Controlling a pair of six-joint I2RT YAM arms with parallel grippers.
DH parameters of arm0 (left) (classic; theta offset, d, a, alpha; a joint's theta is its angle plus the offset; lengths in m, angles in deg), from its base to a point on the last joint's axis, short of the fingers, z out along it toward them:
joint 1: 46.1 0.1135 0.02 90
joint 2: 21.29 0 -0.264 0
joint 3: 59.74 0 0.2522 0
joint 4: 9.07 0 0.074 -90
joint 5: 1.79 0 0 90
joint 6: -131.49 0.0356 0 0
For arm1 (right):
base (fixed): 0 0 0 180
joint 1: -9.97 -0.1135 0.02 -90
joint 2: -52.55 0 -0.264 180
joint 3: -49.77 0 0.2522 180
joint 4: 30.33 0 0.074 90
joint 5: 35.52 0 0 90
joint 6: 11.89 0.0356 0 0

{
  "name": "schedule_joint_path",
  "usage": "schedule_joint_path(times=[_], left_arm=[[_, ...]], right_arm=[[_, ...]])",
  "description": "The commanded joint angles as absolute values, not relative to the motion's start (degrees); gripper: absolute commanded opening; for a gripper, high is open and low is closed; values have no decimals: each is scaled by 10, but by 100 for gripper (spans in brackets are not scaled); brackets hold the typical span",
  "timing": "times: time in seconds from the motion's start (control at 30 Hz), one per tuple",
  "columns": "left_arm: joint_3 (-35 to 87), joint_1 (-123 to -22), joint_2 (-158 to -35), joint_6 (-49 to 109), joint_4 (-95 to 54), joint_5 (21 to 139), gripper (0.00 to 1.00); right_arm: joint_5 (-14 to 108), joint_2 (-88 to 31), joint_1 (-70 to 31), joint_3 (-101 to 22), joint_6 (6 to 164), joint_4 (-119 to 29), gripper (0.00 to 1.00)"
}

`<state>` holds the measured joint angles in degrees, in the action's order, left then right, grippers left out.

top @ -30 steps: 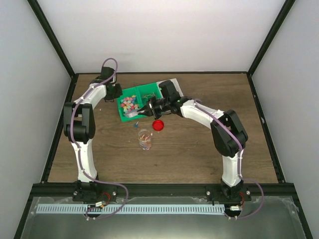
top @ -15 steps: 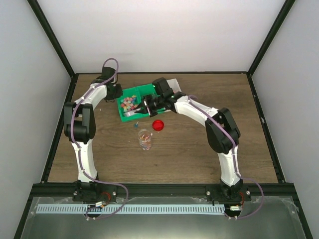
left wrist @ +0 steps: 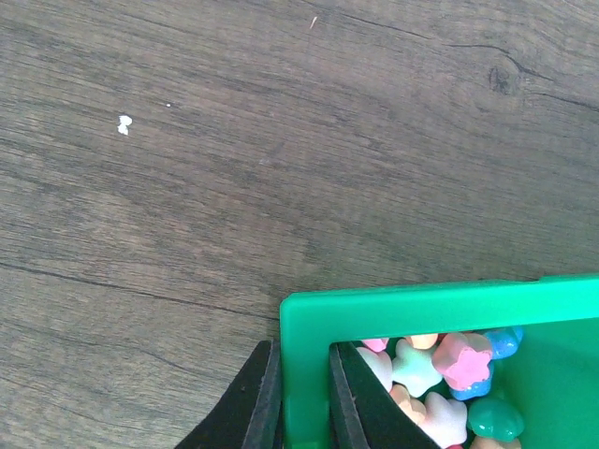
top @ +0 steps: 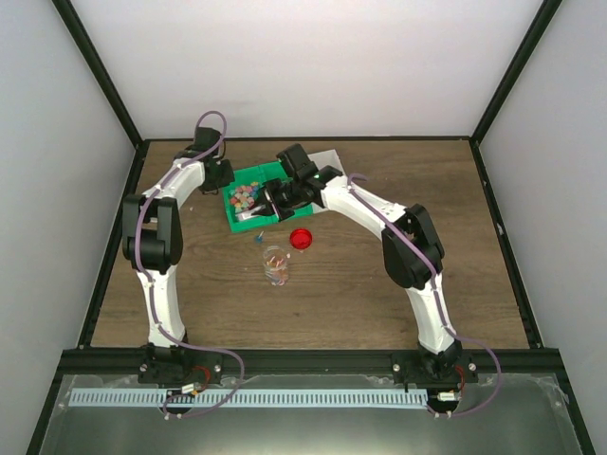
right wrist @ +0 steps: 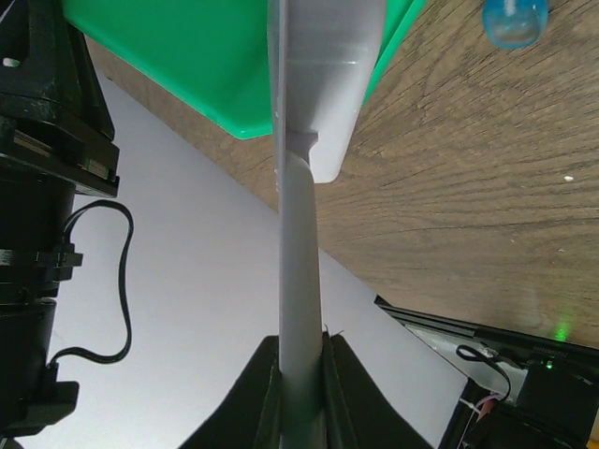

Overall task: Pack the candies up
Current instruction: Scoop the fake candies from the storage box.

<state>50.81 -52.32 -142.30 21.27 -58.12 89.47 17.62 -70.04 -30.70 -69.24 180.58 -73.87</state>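
The candies [left wrist: 440,374] lie heaped in a green bin [left wrist: 421,304] near the far edge of the tabletop [top: 398,284], left of its middle. The left gripper [left wrist: 301,388] pinches the bin's wall at a corner, one finger inside and one outside. The right gripper [right wrist: 301,379] clamps tightly on the handle of a white scoop [right wrist: 323,75], whose bowl reaches the bin's edge.

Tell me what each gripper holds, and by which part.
Left gripper: the green tray, pinched by its wall near a corner. Right gripper: the white scoop, gripped by its handle.
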Motion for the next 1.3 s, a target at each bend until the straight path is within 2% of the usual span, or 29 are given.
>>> schedule_joint_path(times=[0.0,0.27,0.53,0.87,1.27], left_arm=[[510,-526,-1449,193,-609,897,4],[493,-533,-1445,197,-608,890,4],[489,-536,-1447,200,-604,881,4],[489,-550,-1448,206,-605,880,4],[490,-549,-1448,209,-607,881,4]], right_arm=[[195,-710,-318,-702,1807,-831,1],[204,-779,-317,-708,1811,-767,1],[175,-777,-315,-573,1840,-560,1],[185,-829,-309,-563,1840,-393,1],[193,-793,-308,-560,1786,-468,1]])
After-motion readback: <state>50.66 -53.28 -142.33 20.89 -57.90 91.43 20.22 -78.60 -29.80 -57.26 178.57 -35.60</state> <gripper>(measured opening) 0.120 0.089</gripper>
